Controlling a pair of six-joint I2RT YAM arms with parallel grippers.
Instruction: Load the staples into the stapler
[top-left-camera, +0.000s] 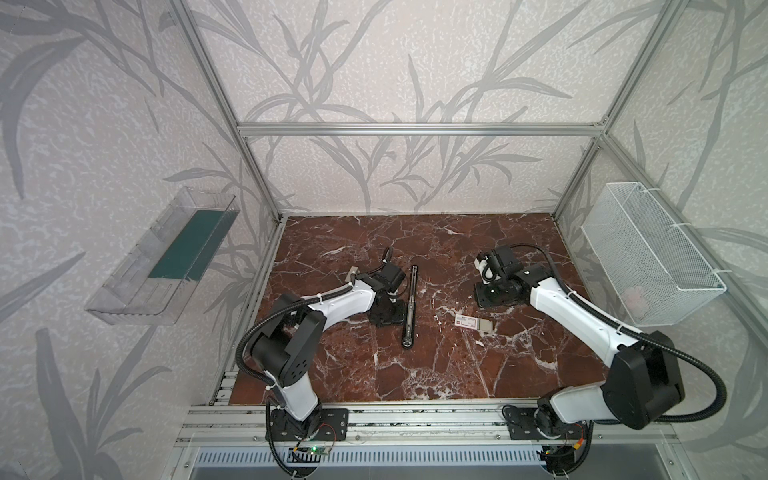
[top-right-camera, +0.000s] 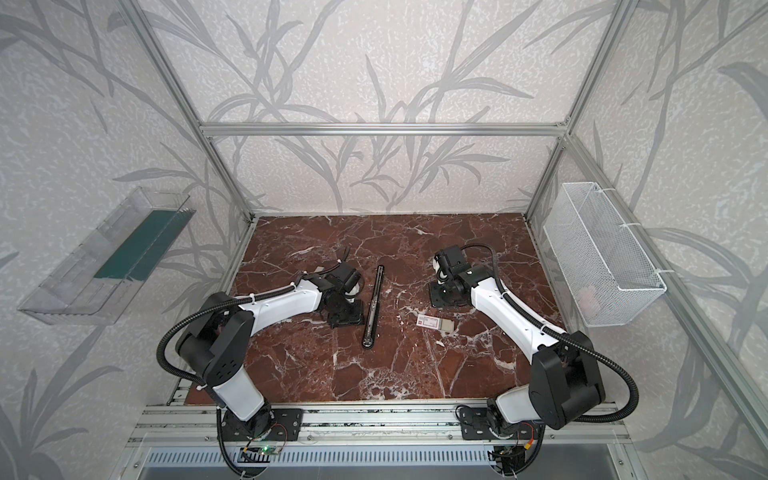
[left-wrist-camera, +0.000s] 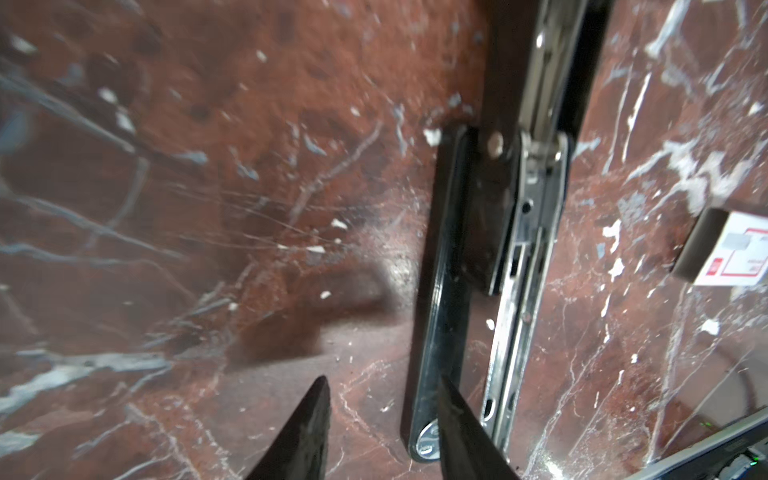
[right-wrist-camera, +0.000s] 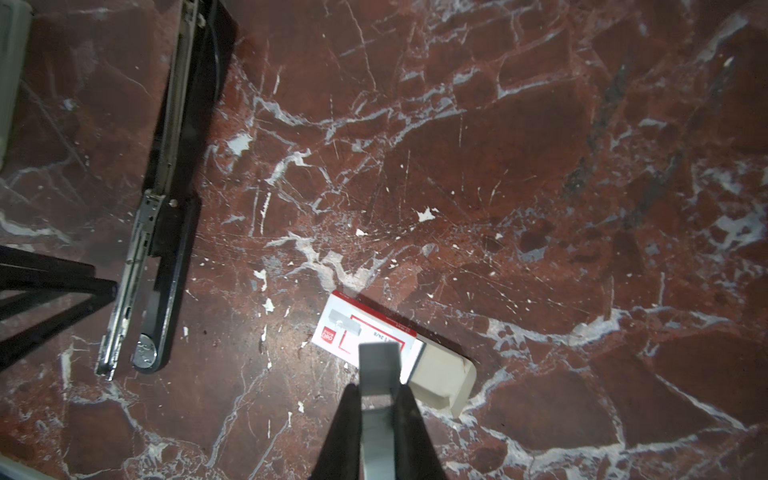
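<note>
The stapler (top-left-camera: 410, 307) (top-right-camera: 372, 309) lies swung open flat near the table's middle, its silver rail (left-wrist-camera: 523, 270) facing up beside the black base (left-wrist-camera: 449, 291). In the left wrist view my left gripper (left-wrist-camera: 382, 380) is open just left of the stapler, with one fingertip (left-wrist-camera: 453, 399) over the base's round end. My right gripper (right-wrist-camera: 377, 388) is shut on the staples (right-wrist-camera: 378, 361), a grey strip that sticks out past the fingertips above the white and red box (right-wrist-camera: 365, 332) (top-left-camera: 469, 322). The box's greyish tray (right-wrist-camera: 444, 374) is slid partly out. The stapler (right-wrist-camera: 166, 208) lies off to that gripper's side.
A beige-grey stapler (top-left-camera: 353, 273) lies behind my left arm, mostly hidden. A white wire basket (top-left-camera: 648, 249) hangs on the right wall and a clear plastic shelf (top-left-camera: 166, 257) on the left wall. Aluminium frame posts stand at the back corners of the marble table (top-left-camera: 436, 374).
</note>
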